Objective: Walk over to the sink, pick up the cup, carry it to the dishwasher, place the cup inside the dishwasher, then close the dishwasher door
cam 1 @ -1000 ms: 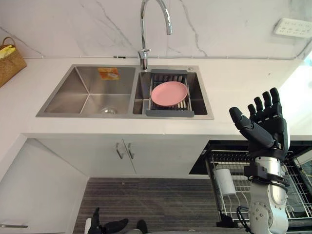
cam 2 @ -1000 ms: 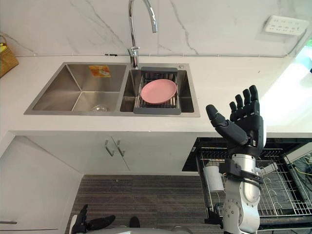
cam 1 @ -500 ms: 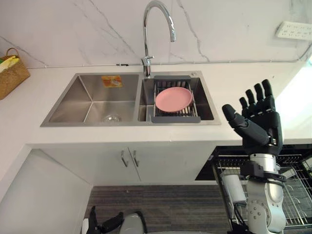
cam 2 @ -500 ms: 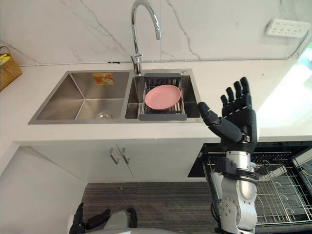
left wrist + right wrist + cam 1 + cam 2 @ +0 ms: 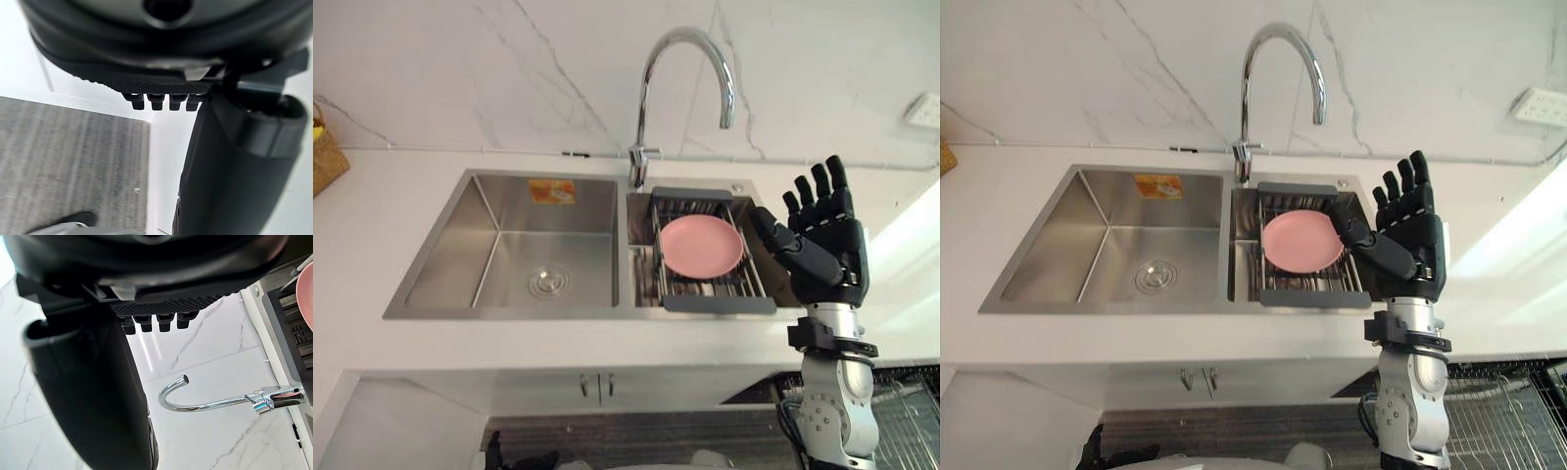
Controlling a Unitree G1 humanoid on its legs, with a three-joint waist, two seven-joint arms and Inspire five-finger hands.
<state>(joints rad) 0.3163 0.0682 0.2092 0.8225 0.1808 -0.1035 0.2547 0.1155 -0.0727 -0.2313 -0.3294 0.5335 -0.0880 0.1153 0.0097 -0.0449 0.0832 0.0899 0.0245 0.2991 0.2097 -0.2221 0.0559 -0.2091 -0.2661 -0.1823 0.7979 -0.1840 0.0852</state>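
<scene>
Nearest, the left hand (image 5: 146, 58) hangs low by the floor, fingers loose and holding nothing. At lower right a corner of the dishwasher rack (image 5: 1513, 426) juts out, its wires bare in the part that can be seen. Above it the right hand (image 5: 822, 245) is raised at the counter's front edge, fingers straight and spread, thumb pointing toward the sink (image 5: 509, 315), and empty. The step in hand, as I judge it, is the reach for the plate in the sink; something pale sits low under the plate's near rim, too small to name. To do the reach well, I would hold the hand open and carry it over the right basin (image 5: 639, 225) until the plate is within reach. Then it can come down clear of the faucet (image 5: 643, 108), close on the plate's rim and lift straight up. The right basin holds a dark drying rack (image 5: 715, 304) spanning its width, and a pink plate (image 5: 701, 246) lies flat on its bars. The left basin (image 5: 509, 245) is bare steel down to its drain (image 5: 548, 284), with an orange sticker (image 5: 551, 190) on its far wall. Far left on the counter (image 5: 362, 215), a woven basket (image 5: 325, 157) is cut off by the edge, and its contents are unclear.
</scene>
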